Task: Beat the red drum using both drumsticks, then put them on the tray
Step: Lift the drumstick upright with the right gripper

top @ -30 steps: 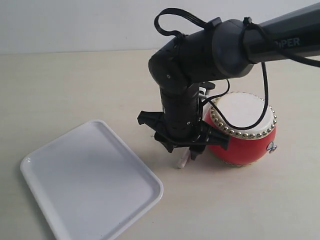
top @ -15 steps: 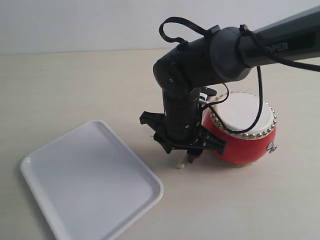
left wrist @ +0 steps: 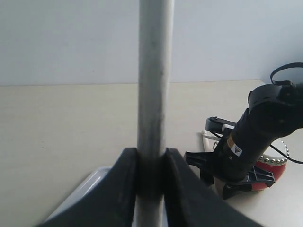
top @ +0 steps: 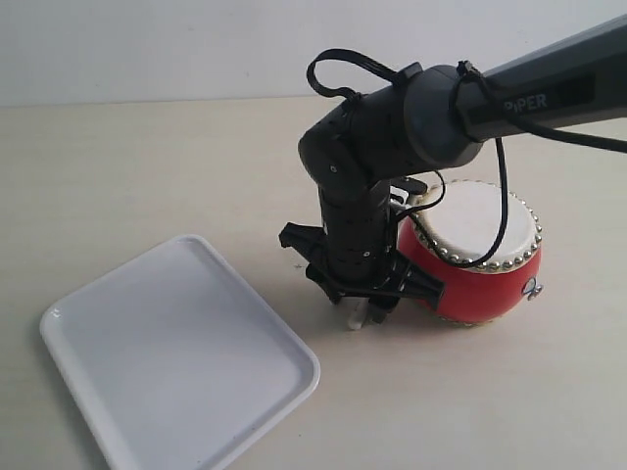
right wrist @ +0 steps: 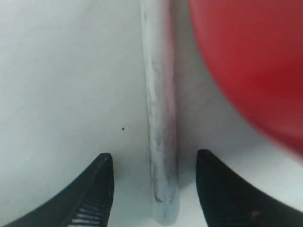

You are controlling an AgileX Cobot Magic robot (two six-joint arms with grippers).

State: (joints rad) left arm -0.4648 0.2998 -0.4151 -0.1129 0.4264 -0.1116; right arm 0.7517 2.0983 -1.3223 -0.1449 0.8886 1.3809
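R gripper [top: 367, 305]: jaws half open, nothing in them. It points straight down at the bench [top: 147, 166], tight against the side of the drum [top: 480, 250] that faces the tray [top: 176, 352]. Its arm spans in from the right edge of the ext view.

Drumstick no. 1 [right wrist: 161, 118] lies flat on the bench, running down the middle btw the two open fingers [right wrist: 102, 189]. There's a clear gap to each, no contact. The drum [right wrist: 246, 71] is just beside that stick with a thin shadowed strip btw them; can't tell if they touch further along. In the ext view you only get the stick's pale end [top: 358, 315] poking out under the gripper, the rest is hidden by the wrist.

L gripper [left wrist: 150, 163]: clamped on drumstick no. 2 [left wrist: 154, 71], fingers [left wrist: 125, 189] pinching it from both sides, stick running long past the tips. You only see this gripper in its own wrist view. It's well apart from the drum [left wrist: 270, 165], and a corner of the tray [left wrist: 87, 187] shows just past its fingers. R arm [left wrist: 251, 132] shows there too, right next to the drum.

Drum stands upright on the bench, skin up, near the tray but not touching it. Tray lies flat on the bench.
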